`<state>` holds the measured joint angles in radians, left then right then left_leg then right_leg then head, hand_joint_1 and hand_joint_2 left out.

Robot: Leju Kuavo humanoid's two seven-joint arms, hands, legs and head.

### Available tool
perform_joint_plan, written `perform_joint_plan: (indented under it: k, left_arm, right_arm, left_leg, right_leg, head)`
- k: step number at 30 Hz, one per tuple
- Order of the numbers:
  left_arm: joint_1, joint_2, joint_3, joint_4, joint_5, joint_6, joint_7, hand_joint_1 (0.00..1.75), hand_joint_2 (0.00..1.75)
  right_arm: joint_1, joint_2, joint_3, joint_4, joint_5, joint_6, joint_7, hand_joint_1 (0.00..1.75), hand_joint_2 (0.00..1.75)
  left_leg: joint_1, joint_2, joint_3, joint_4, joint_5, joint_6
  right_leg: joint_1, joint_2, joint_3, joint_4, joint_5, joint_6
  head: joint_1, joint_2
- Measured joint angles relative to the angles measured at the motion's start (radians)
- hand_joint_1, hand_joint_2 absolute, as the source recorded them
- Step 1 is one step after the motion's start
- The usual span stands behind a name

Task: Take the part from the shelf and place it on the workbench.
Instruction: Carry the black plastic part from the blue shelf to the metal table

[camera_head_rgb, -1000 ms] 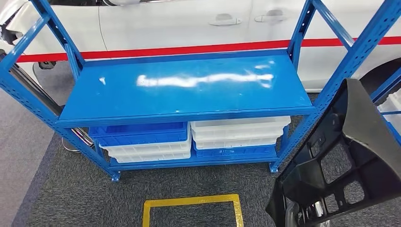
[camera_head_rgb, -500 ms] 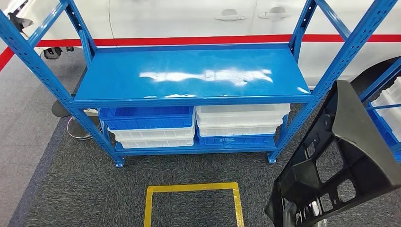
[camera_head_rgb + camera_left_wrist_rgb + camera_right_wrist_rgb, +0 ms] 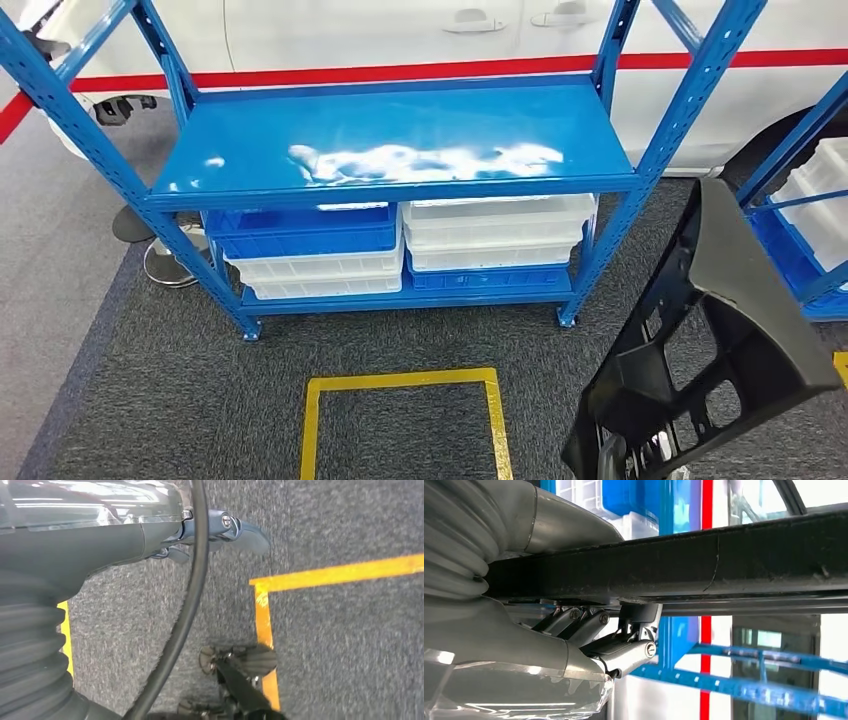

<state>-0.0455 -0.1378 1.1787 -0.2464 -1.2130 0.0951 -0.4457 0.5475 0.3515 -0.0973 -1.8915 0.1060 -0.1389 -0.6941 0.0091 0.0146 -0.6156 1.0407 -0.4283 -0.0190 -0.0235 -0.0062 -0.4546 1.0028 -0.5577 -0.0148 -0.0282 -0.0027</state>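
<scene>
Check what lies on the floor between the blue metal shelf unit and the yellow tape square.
Head view: only bare dark grey carpet separates the blue metal shelf unit from the yellow tape square.

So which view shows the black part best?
The head view: the black part shows nearly whole, ribs and openings. The right wrist view has one dark edge, gripped by the right hand.
</scene>
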Motion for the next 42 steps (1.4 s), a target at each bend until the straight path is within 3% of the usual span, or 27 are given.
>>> perform_joint_plan:
  k: [2, 4, 5, 6, 7, 9, 10, 12, 14, 16, 19, 20, 21, 22, 23, 25, 27, 29, 30, 32, 34, 35, 36, 37, 38, 40, 42]
  left_arm:
    - [0.002, -0.004, 0.000, 0.000, -0.003, 0.002, -0.005, 0.00, 1.75]
    - [0.003, -0.005, 0.001, 0.000, -0.004, 0.004, -0.006, 0.00, 1.75]
    - [0.003, -0.005, 0.002, 0.000, -0.004, 0.005, -0.003, 0.00, 1.75]
    - [0.003, -0.006, 0.004, 0.000, -0.005, 0.005, 0.000, 0.00, 1.75]
    - [0.003, -0.006, 0.006, 0.000, -0.005, 0.005, 0.002, 0.00, 1.75]
    - [0.003, -0.006, 0.011, 0.000, -0.005, 0.005, 0.005, 0.00, 1.75]
    - [0.004, -0.007, 0.013, 0.000, -0.005, 0.005, 0.005, 0.00, 1.75]
    - [0.006, -0.007, 0.015, 0.000, -0.005, 0.006, 0.009, 0.00, 1.75]
    - [0.004, -0.009, 0.016, 0.000, -0.005, 0.006, 0.016, 0.00, 1.75]
    - [0.002, -0.012, 0.016, 0.000, -0.006, 0.007, 0.023, 0.00, 1.75]
    - [0.005, -0.015, 0.017, 0.000, -0.012, 0.010, 0.037, 0.00, 1.75]
    - [0.006, -0.016, 0.018, 0.000, -0.013, 0.010, 0.043, 0.00, 1.75]
    - [0.007, -0.017, 0.018, 0.000, -0.014, 0.011, 0.048, 0.00, 1.75]
    - [0.006, -0.018, 0.019, 0.000, -0.015, 0.012, 0.055, 0.00, 1.75]
    - [0.005, -0.020, 0.020, 0.000, -0.016, 0.012, 0.061, 0.00, 1.75]
    - [0.004, -0.024, 0.022, 0.000, -0.017, 0.013, 0.071, 0.00, 1.75]
    - [0.003, -0.025, 0.024, 0.000, -0.018, 0.014, 0.077, 0.00, 1.75]
    - [0.002, -0.026, 0.025, 0.000, -0.020, 0.015, 0.079, 0.00, 1.75]
    - [0.001, -0.028, 0.025, 0.000, -0.021, 0.015, 0.080, 0.00, 1.75]
    - [0.001, -0.031, 0.025, 0.000, -0.022, 0.015, 0.078, 0.00, 1.75]
    - [0.002, -0.032, 0.025, 0.000, -0.023, 0.014, 0.077, 0.00, 1.75]
    - [0.002, -0.032, 0.025, 0.000, -0.023, 0.014, 0.077, 0.00, 1.75]
    - [0.003, -0.032, 0.026, 0.000, -0.023, 0.014, 0.077, 0.00, 1.75]
    - [0.003, -0.032, 0.026, 0.000, -0.023, 0.014, 0.076, 0.00, 1.75]
    - [0.002, -0.032, 0.026, 0.000, -0.023, 0.013, 0.075, 0.00, 1.75]
    - [0.002, -0.032, 0.026, 0.000, -0.025, 0.012, 0.074, 0.00, 1.75]
    - [0.002, -0.032, 0.026, 0.000, -0.028, 0.012, 0.075, 0.00, 1.75]
  right_arm:
    - [0.004, 0.001, 0.000, 0.000, -0.026, 0.022, 0.001, 1.75, 1.75]
    - [0.008, 0.001, 0.000, 0.000, -0.055, 0.054, 0.000, 1.75, 1.75]
    - [0.010, 0.001, 0.000, 0.000, -0.066, 0.065, 0.000, 1.75, 1.75]
    - [0.011, 0.001, 0.000, 0.000, -0.075, 0.072, 0.000, 1.75, 1.75]
    - [0.012, 0.001, 0.000, 0.000, -0.080, 0.076, -0.001, 1.75, 1.75]
    - [0.012, 0.001, 0.000, 0.000, -0.085, 0.079, -0.001, 1.75, 1.75]
    - [0.012, 0.001, 0.000, 0.000, -0.086, 0.080, -0.001, 1.75, 1.75]
    - [0.011, 0.001, 0.000, 0.000, -0.088, 0.082, -0.001, 1.75, 1.75]
    - [0.012, 0.001, -0.001, 0.000, -0.089, 0.084, -0.002, 1.75, 1.75]
    - [0.012, 0.001, -0.001, -0.001, -0.090, 0.085, -0.002, 1.75, 1.75]
    - [0.011, 0.001, -0.001, -0.001, -0.089, 0.092, -0.002, 1.75, 1.75]
    - [0.012, 0.001, -0.002, 0.000, -0.088, 0.095, -0.002, 1.75, 1.75]
    - [0.012, 0.001, -0.002, 0.000, -0.086, 0.098, -0.002, 1.75, 1.75]
    - [0.012, 0.001, -0.003, 0.000, -0.083, 0.101, -0.002, 1.75, 1.75]
    - [0.012, 0.001, -0.004, 0.000, -0.079, 0.102, -0.002, 1.75, 1.75]
    - [0.010, 0.001, -0.005, 0.000, -0.069, 0.104, -0.002, 1.75, 1.75]
    - [0.009, 0.001, -0.005, 0.000, -0.062, 0.106, -0.002, 1.75, 1.75]
    - [0.009, 0.001, -0.005, -0.001, -0.057, 0.109, -0.002, 1.75, 1.75]
    - [0.009, 0.001, -0.005, -0.001, -0.055, 0.110, -0.002, 1.75, 1.75]
    - [0.008, 0.001, -0.006, 0.000, -0.053, 0.113, -0.002, 1.75, 1.75]
    - [0.004, 0.002, -0.006, 0.000, -0.051, 0.116, -0.002, 1.75, 1.75]
    - [0.003, 0.002, -0.006, 0.001, -0.050, 0.117, -0.002, 1.75, 1.75]
    - [0.002, 0.002, -0.006, 0.002, -0.050, 0.117, -0.002, 1.75, 1.75]
    - [0.002, 0.002, -0.006, 0.003, -0.050, 0.117, -0.002, 1.75, 1.75]
    - [0.002, 0.002, -0.006, 0.005, -0.050, 0.118, -0.002, 1.75, 1.75]
    - [0.000, 0.002, -0.006, 0.006, -0.050, 0.118, -0.002, 1.75, 1.75]
    - [-0.004, 0.003, -0.006, 0.008, -0.046, 0.117, -0.002, 1.75, 1.75]
  left_leg:
    - [0.003, -0.003, -0.029, 0.079, -0.073, -0.009]
    - [0.004, -0.004, -0.066, 0.203, -0.150, -0.013]
    - [0.004, -0.004, -0.073, 0.244, -0.163, -0.012]
    - [0.004, -0.005, -0.063, 0.250, -0.156, -0.010]
    - [0.003, -0.008, -0.035, 0.218, -0.133, -0.006]
    - [0.002, -0.041, 0.054, 0.082, -0.080, 0.009]
    - [0.002, -0.061, 0.091, 0.020, -0.066, 0.016]
    - [-0.001, -0.081, 0.121, -0.033, -0.065, 0.023]
    - [-0.001, -0.061, 0.122, -0.047, -0.061, 0.028]
    - [0.004, -0.036, 0.123, -0.065, -0.053, 0.037]
    - [0.003, 0.002, 0.117, -0.070, -0.047, 0.044]
    - [0.002, 0.015, 0.114, -0.067, -0.047, 0.045]
    - [0.001, 0.028, 0.112, -0.064, -0.048, 0.044]
    - [0.001, 0.039, 0.110, -0.059, -0.050, 0.043]
    - [0.001, 0.050, 0.108, -0.054, -0.053, 0.041]
    - [-0.001, 0.069, 0.105, -0.038, -0.064, 0.031]
    - [-0.007, 0.083, 0.103, -0.026, -0.073, 0.019]
    - [-0.008, 0.096, 0.106, -0.024, -0.075, 0.012]
    - [-0.006, 0.089, 0.106, -0.018, -0.082, 0.007]
    - [-0.001, 0.047, 0.085, 0.034, -0.125, -0.003]
    - [0.001, 0.005, 0.032, 0.159, -0.196, -0.007]
    - [0.001, -0.001, 0.005, 0.221, -0.220, -0.005]
    - [0.001, -0.004, -0.011, 0.256, -0.224, -0.002]
    - [0.000, -0.007, -0.010, 0.253, -0.208, 0.004]
    - [-0.002, -0.013, 0.009, 0.211, -0.174, 0.011]
    - [-0.006, -0.058, 0.064, 0.081, -0.102, 0.033]
    - [-0.010, -0.098, 0.094, 0.002, -0.074, 0.049]
  right_leg:
    - [0.001, 0.002, -0.016, -0.001, 0.016, -0.014]
    - [0.004, 0.009, -0.034, 0.001, 0.029, -0.018]
    - [0.006, 0.015, -0.042, 0.002, 0.035, -0.018]
    - [0.008, 0.022, -0.048, 0.003, 0.039, -0.018]
    - [0.010, 0.030, -0.052, 0.004, 0.043, -0.016]
    - [0.012, 0.047, -0.056, 0.004, 0.048, -0.013]
    - [0.013, 0.056, -0.058, 0.005, 0.051, -0.009]
    - [0.010, 0.074, -0.065, 0.006, 0.058, 0.000]
    - [0.008, 0.087, -0.073, 0.009, 0.063, 0.013]
    - [0.011, 0.065, -0.094, 0.042, 0.040, 0.021]
    - [0.011, 0.021, -0.179, 0.208, -0.051, 0.029]
    - [0.010, 0.017, -0.202, 0.257, -0.066, 0.032]
    - [0.009, 0.015, -0.211, 0.274, -0.061, 0.035]
    - [0.007, 0.010, -0.201, 0.256, -0.039, 0.037]
    - [0.005, 0.002, -0.173, 0.204, -0.004, 0.039]
    - [0.004, -0.037, -0.113, 0.086, 0.043, 0.035]
    - [0.008, -0.058, -0.094, 0.040, 0.049, 0.021]
    - [0.011, -0.039, -0.100, 0.041, 0.052, 0.005]
    - [0.010, -0.030, -0.103, 0.040, 0.055, -0.001]
    - [0.008, -0.011, -0.109, 0.038, 0.062, -0.013]
    - [0.011, 0.010, -0.117, 0.039, 0.068, -0.021]
    - [0.014, 0.022, -0.120, 0.039, 0.070, -0.024]
    - [0.016, 0.036, -0.122, 0.039, 0.071, -0.025]
    - [0.019, 0.050, -0.122, 0.039, 0.073, -0.026]
    - [0.022, 0.064, -0.120, 0.040, 0.074, -0.026]
    - [0.023, 0.091, -0.119, 0.039, 0.076, -0.024]
    - [0.018, 0.115, -0.127, 0.040, 0.081, -0.016]
  head:
    - [0.000, 0.000]
    - [0.000, 0.000]
    - [0.000, 0.000]
    - [0.000, 0.000]
    - [0.000, 0.000]
    - [0.000, 0.000]
    - [0.000, 0.000]
    - [0.000, 0.000]
    - [0.000, 0.000]
    - [0.000, 0.000]
    - [0.000, 0.000]
    - [0.000, 0.000]
    - [0.000, 0.000]
    - [0.000, 0.000]
    - [0.000, 0.000]
    - [0.000, 0.000]
    - [0.000, 0.000]
    - [0.000, 0.000]
    - [0.000, 0.000]
    - [0.000, 0.000]
    - [0.000, 0.000]
    - [0.000, 0.000]
    - [0.000, 0.000]
    - [0.000, 0.000]
    - [0.000, 0.000]
    - [0.000, 0.000]
    - [0.000, 0.000]
